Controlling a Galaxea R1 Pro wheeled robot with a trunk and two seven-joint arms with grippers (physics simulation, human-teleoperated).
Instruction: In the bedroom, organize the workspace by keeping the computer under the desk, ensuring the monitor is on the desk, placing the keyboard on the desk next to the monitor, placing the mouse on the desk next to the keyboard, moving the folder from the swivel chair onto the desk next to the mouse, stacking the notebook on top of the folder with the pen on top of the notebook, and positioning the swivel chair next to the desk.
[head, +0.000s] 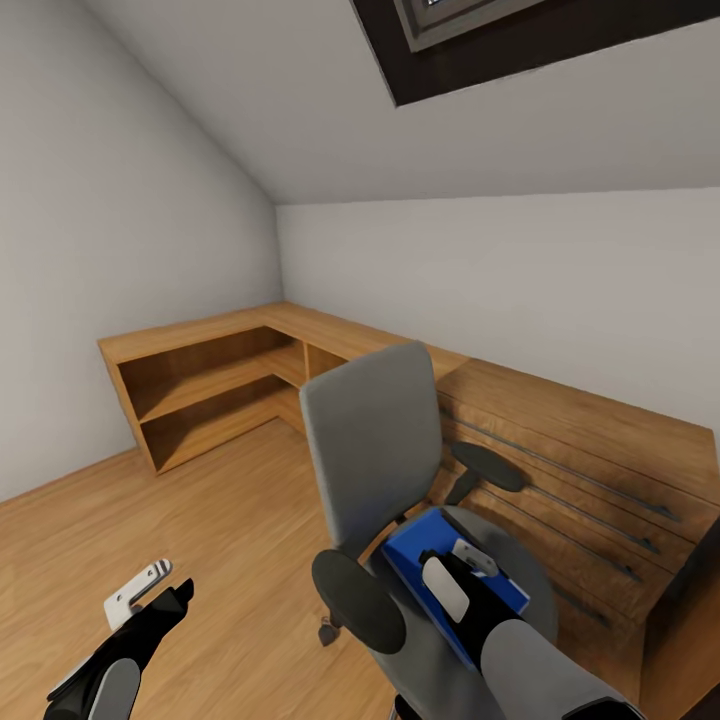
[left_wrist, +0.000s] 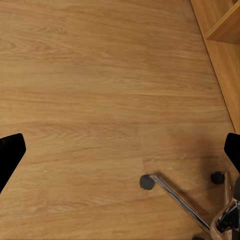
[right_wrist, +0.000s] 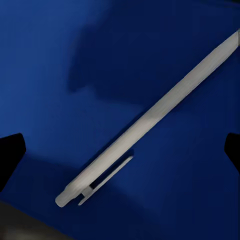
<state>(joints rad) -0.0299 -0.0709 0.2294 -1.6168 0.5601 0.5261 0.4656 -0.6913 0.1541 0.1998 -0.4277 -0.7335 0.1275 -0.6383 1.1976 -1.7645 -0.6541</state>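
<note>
Your right hand (head: 462, 570) hangs low over the seat of the swivel chair (head: 375, 470), directly above the blue folder (head: 420, 555) that lies flat on the grey cushion. In the right wrist view its two dark fingertips (right_wrist: 10, 155) sit wide apart at either edge, with nothing between them but the folder (right_wrist: 75, 60) and the white pen (right_wrist: 150, 117) lying slantwise on top of it, clip out to the side; the fingers are not touching the pen. Your left hand (head: 160, 600) is out to the side over the light wood floor (head: 200, 520), well apart from the chair, and its fingertips (left_wrist: 11, 150) are likewise spread, holding nothing. Under it you can see the chair's chrome base (left_wrist: 180, 200) and black casters (left_wrist: 146, 182) on the floorboards. Behind the chair a low wooden shelf unit (head: 210, 385) runs along the pale grey walls into the corner, and a slatted wooden piece (head: 590, 470) stands just beside the chair's far armrest.
</note>
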